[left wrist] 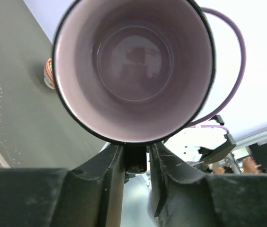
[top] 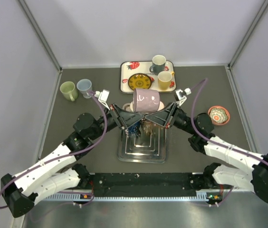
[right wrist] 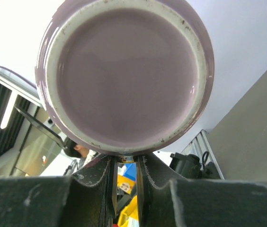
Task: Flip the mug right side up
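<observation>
Dark grey table (top: 205,85) fills my overhead feed, pale walls on three sides. The lilac mug (top: 146,100) hangs in the air over the steel rack (top: 124,153), lying on its side between both arms. From the left wrist camera I look straight into its open mouth (left wrist: 133,61); from the right wrist camera I see only its flat base (right wrist: 124,71).

The left gripper (left wrist: 136,156) is drawn in narrow, its fingers opening around a dark piece just under the mug's rim, so I read it as letting go of the mug. The right gripper (right wrist: 125,163) is also narrow, tips against the lower edge of the base, but I cannot tell if it really grips.

Behind sits a strawberry-print tray (top: 124,76), and a patterned bowl (top: 218,115) lies off to the right
</observation>
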You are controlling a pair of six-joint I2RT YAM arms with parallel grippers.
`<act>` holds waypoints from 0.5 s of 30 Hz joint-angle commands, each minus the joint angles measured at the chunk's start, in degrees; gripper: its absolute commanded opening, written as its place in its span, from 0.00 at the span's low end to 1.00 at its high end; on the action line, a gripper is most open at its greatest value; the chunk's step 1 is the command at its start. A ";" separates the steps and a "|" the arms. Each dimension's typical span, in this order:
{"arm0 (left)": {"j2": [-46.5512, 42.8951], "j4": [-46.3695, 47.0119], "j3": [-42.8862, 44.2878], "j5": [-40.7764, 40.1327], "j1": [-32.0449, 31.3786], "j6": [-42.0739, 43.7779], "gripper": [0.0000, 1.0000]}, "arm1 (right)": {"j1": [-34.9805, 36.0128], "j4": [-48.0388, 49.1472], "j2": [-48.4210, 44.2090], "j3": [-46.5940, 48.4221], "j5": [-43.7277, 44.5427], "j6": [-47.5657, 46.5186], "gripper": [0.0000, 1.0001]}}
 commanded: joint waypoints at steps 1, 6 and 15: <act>-3.03 0.72 0.07 1.99 -1.95 2.83 0.36 | -0.21 -4.61 -4.16 5.21 0.18 -5.84 0.00; -4.53 -0.78 -0.11 -0.57 -1.86 4.59 0.49 | -0.21 -8.83 -6.10 5.57 -0.53 -7.34 0.00; -7.25 -8.32 0.16 -6.72 -1.51 8.01 0.56 | -0.21 -25.96 -14.53 6.97 0.61 -15.86 0.00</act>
